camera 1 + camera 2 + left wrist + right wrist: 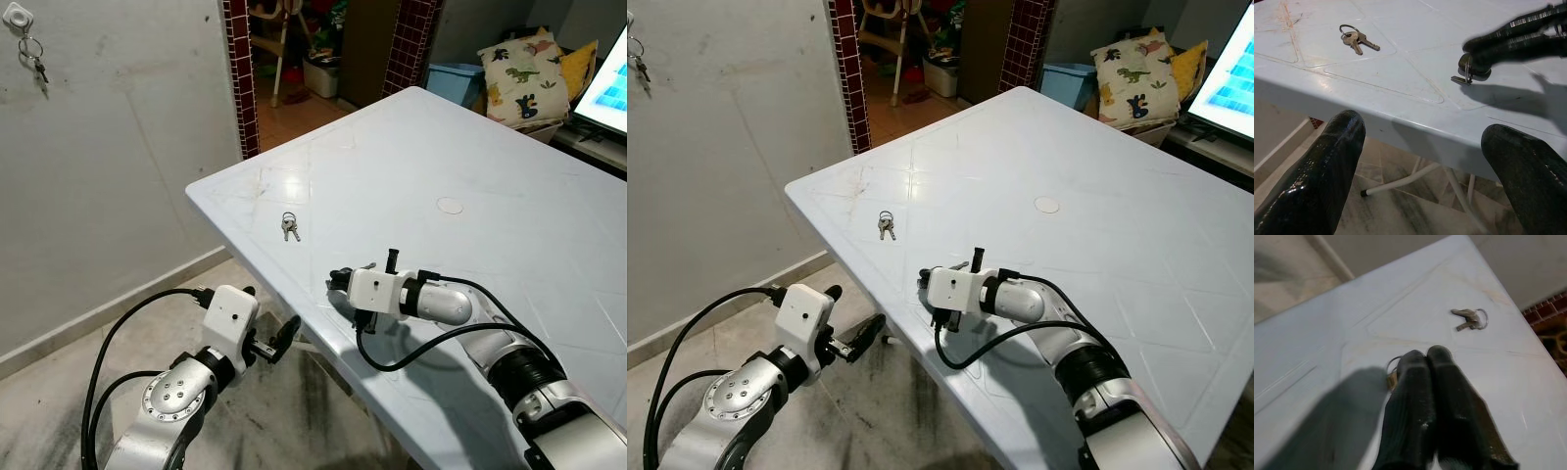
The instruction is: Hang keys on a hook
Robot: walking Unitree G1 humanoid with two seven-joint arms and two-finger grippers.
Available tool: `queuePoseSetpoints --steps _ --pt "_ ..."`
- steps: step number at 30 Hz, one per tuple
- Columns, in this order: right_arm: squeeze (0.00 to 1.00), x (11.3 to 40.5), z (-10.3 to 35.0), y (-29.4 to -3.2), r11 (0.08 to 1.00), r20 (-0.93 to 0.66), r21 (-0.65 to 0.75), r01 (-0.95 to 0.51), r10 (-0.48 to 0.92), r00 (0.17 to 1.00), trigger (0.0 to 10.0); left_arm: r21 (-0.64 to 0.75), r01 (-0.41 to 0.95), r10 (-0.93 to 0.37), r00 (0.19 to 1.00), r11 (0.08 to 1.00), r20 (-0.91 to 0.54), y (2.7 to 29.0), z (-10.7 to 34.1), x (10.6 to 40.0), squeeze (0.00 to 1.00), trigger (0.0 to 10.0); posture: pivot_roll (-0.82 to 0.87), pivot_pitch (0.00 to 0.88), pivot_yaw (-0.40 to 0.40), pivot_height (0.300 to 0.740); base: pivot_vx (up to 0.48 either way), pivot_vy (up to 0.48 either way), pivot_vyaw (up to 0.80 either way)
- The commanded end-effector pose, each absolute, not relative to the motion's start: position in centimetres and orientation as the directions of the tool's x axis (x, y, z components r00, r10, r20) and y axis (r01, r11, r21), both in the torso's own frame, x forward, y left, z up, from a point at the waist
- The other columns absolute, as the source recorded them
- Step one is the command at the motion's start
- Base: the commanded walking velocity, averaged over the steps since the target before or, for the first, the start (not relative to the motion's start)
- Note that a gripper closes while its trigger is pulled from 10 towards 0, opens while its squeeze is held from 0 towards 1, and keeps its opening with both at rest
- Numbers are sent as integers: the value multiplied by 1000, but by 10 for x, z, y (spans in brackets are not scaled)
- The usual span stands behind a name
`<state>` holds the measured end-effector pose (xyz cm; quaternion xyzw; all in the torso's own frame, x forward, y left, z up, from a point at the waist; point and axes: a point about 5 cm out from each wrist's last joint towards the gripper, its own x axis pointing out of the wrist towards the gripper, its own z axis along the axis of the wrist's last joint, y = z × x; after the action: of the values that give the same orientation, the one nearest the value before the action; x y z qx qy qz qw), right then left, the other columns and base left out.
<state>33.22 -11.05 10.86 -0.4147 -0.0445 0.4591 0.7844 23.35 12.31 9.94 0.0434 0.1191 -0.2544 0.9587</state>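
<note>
Nearest us, the left gripper (279, 338) is hanging just off the table's near edge, just above tabletop height, its 2 fingers (1327, 171) spread wide with nothing between them; it looks parked there to stay clear of the other arm's work.

Up on the white table (509, 225), the right gripper (1425, 367) is reaching low over the surface, fingers pressed together. A small ring and a bit of metal are peeking out at the tips, so it seems to be pinching a set of keys, though what exactly it has is hard to confirm. Holding by the tips would leave the ring free to slip over a hook.

A little farther on, a loose pair of keys (290, 227) on a ring is lying flat near the table's left corner, apart from both grippers.

Farthest, on the grey wall, a white hook (18, 17) is already carrying another key ring (33, 57). That is the likely destination, well apart from the table, so the robot will probably need to turn and step toward it.
</note>
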Motion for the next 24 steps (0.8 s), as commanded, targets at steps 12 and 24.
queuePoseSetpoints --steps 12,24 --pt "627 346 126 -117 339 -206 -745 -575 703 681 10000 37 505 -482 841 862 -245 122 102 235 0 10000 130 64 -29 740 0 0 0" --pt "1000 350 131 -125 256 -297 -717 -648 729 616 10000 42 510 -486 839 859 -246 123 103 236 0 10000 128 64 -23 740 0 0 0"
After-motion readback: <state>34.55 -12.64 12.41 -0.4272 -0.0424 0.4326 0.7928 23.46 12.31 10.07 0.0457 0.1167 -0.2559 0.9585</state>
